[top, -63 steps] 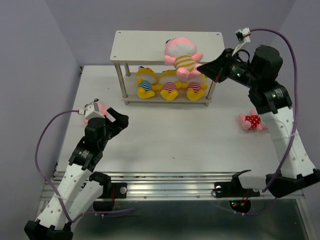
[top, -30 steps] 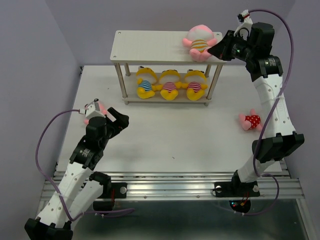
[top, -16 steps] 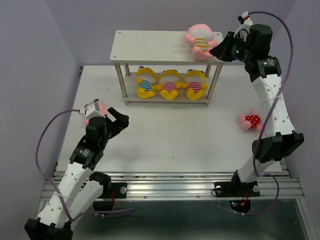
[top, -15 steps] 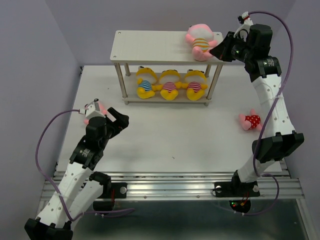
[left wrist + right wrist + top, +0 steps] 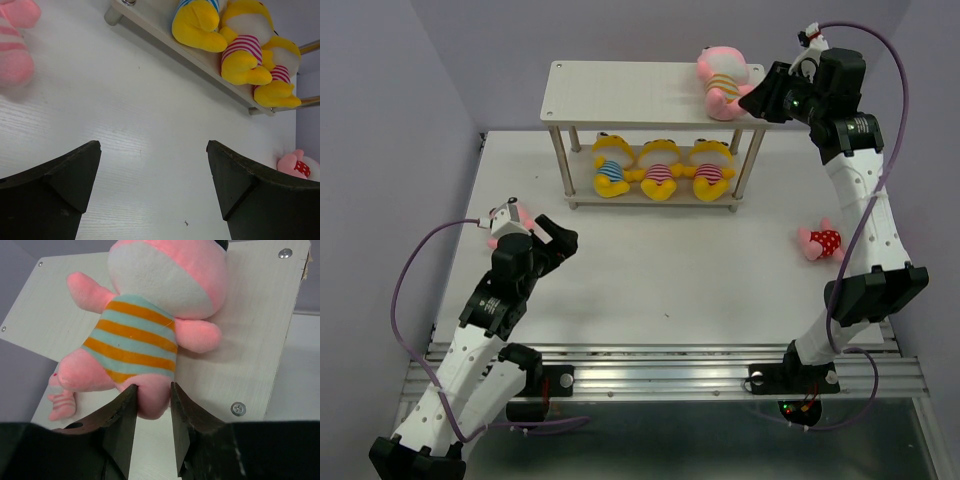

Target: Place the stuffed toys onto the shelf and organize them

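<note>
The shelf (image 5: 620,92) stands at the back of the table. Three yellow toys (image 5: 659,168) sit in a row on its lower board. A pink toy in orange and teal stripes (image 5: 722,78) lies on the right end of the top board. My right gripper (image 5: 752,101) is opening around this toy's leg (image 5: 152,390). A pink polka-dot toy (image 5: 820,241) lies on the table at the right. A pink striped toy (image 5: 510,217) lies just left of my left gripper (image 5: 560,240), which is open and empty above the table (image 5: 152,150).
The top board (image 5: 250,340) is bare to the left of the orange-striped toy. The left wrist view shows the yellow toys (image 5: 245,45), the pink striped toy (image 5: 15,45) at its left edge and the polka-dot toy (image 5: 297,165) far right.
My right gripper has moved the pink orange-striped toy to the right and lowered it onto the right end of the top board. The left arm has not moved.
</note>
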`<control>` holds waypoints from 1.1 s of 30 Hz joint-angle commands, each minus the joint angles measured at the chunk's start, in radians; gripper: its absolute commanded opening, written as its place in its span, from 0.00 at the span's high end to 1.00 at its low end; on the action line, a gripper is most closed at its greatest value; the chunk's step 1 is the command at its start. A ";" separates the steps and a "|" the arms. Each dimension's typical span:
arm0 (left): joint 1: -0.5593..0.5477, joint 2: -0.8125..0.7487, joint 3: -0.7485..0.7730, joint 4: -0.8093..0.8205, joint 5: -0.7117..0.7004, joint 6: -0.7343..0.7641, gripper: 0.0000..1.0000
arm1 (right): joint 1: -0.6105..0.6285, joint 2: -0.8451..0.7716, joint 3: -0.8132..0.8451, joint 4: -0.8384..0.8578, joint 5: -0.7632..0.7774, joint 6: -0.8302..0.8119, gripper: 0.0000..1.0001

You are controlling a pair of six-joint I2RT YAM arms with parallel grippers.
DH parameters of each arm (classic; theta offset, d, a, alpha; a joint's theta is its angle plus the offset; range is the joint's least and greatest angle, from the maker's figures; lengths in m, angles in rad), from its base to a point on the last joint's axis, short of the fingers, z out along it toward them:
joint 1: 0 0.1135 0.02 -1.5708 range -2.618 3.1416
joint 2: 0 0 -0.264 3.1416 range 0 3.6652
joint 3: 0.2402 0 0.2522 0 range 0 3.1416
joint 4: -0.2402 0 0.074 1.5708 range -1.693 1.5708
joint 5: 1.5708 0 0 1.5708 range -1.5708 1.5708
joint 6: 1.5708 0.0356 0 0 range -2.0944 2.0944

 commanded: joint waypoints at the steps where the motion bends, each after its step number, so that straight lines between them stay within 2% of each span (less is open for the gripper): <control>1: -0.002 -0.013 0.019 0.037 -0.009 0.016 0.01 | -0.005 -0.052 0.011 0.035 0.021 -0.002 0.60; 5: -0.002 -0.013 0.019 0.039 -0.006 0.014 0.01 | -0.005 -0.060 0.016 0.036 0.043 0.004 0.57; 13: -0.002 -0.014 0.017 0.040 -0.003 0.014 0.01 | -0.005 -0.075 0.019 0.036 0.081 0.000 0.47; 17: -0.002 -0.014 0.017 0.040 -0.002 0.014 0.01 | -0.005 -0.089 0.019 0.027 0.104 -0.004 0.36; 18: -0.001 -0.013 0.017 0.042 -0.002 0.014 0.01 | -0.005 -0.094 0.017 0.024 0.109 -0.005 0.32; 20: -0.002 -0.013 0.017 0.042 0.001 0.014 0.01 | -0.005 -0.117 0.000 0.024 0.136 -0.004 0.13; 21: -0.002 -0.013 0.019 0.042 0.003 0.016 0.01 | -0.005 -0.126 -0.006 0.024 0.144 -0.004 0.00; 25: -0.002 -0.016 0.017 0.042 0.009 0.017 0.01 | -0.005 -0.187 -0.049 0.013 0.221 0.003 0.00; 31: -0.002 -0.026 0.013 0.047 0.026 0.019 0.01 | -0.005 -0.354 -0.237 -0.067 0.481 0.073 0.00; 33: -0.002 -0.029 0.007 0.056 0.049 0.022 0.01 | -0.005 -0.410 -0.289 -0.125 0.619 0.122 0.00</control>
